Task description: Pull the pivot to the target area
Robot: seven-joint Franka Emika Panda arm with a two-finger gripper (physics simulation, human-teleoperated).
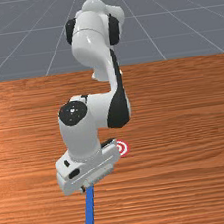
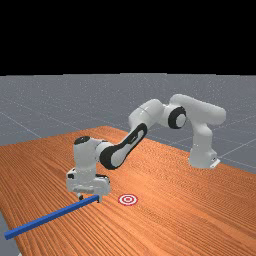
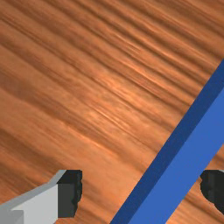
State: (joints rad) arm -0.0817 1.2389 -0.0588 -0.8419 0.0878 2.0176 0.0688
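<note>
My one gripper (image 2: 89, 199) stands wide — two fingers (image 3: 70, 193) astride one blue bar (image 1: 90, 217), one perhaps grazing it — which lies near, toward the front view's left of one round target (image 1: 122, 147).

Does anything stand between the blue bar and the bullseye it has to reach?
Only the open gripper seems to, straddling the blue bar near its end; otherwise nothing visible before the bullseye.

Blue bar (image 2: 52, 216), red-and-white ringed target (image 2: 128, 199), streaky orange-brown table (image 1: 192, 173), white-and-black arm (image 1: 89, 43)
</note>
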